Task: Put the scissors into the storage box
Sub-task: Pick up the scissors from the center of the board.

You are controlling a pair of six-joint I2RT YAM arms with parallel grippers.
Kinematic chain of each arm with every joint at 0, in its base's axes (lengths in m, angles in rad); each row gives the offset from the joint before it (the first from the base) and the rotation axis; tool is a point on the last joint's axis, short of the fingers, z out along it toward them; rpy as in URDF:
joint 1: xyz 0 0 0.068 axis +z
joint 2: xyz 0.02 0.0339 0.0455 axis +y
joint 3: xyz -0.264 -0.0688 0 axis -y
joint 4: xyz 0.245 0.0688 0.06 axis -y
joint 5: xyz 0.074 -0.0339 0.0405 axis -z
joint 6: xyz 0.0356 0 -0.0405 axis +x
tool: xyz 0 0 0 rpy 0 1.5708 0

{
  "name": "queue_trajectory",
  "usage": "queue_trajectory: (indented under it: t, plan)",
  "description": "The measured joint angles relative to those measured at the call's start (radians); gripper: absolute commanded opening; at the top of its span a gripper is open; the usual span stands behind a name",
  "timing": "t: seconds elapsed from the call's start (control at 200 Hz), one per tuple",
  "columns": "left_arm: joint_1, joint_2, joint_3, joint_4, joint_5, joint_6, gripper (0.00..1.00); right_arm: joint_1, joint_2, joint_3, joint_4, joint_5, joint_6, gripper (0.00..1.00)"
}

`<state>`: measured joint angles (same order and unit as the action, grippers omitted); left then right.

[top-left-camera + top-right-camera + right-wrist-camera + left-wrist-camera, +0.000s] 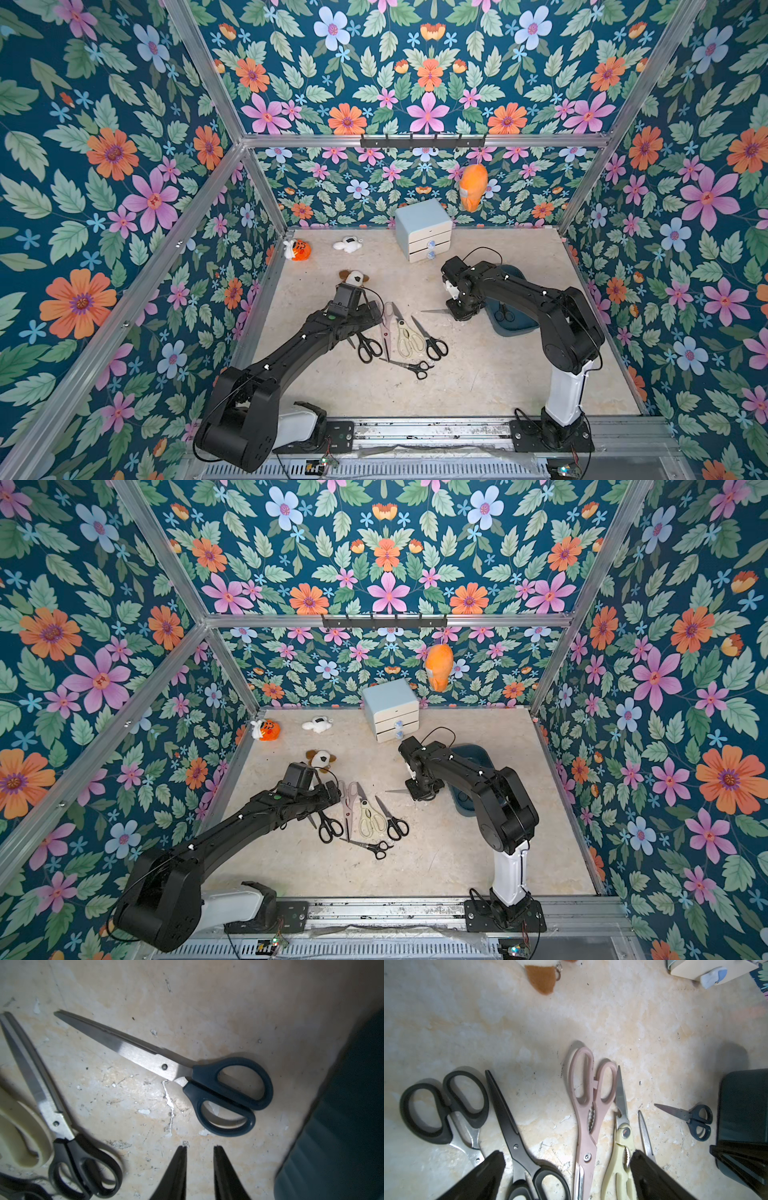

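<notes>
Dark blue scissors [187, 1076] are lying on the table [228, 1001] just beside the box [342, 1126], where 1 pair [504, 312] is already sitting. The right gripper [200, 1147] is hovering by them, jaws slightly apart and empty. The next move is likely lowering and closing. The left gripper [568, 1153] is gaping wide above other pairs [586, 1105].

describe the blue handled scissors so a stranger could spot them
Start at the dark teal oblong plastic storage box on the right arm's side. Beside it, apart from the main cluster, lies one steel-bladed pair of scissors with dark blue handles. Its neighbours' handles are black, pink or cream.
</notes>
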<state>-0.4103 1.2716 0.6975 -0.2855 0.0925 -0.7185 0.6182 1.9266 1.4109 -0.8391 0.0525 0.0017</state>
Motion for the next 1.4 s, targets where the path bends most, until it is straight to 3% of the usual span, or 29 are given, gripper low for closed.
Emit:
queue_trajectory:
  t: [0.655, 1.165, 1.405]
  plan:
    - [0.0, -0.043, -0.03, -0.016, -0.04, -0.033, 0.99, -0.001, 0.046, -0.05, 0.072, 0.045, -0.052, 0.19]
    - [0.0, -0.042, -0.016, -0.029, -0.044, -0.034, 0.99, -0.005, 0.055, -0.066, 0.105, 0.027, -0.055, 0.0]
    - [0.0, -0.047, -0.016, -0.03, -0.047, -0.033, 0.99, -0.009, 0.057, -0.055, 0.095, 0.009, -0.047, 0.0]
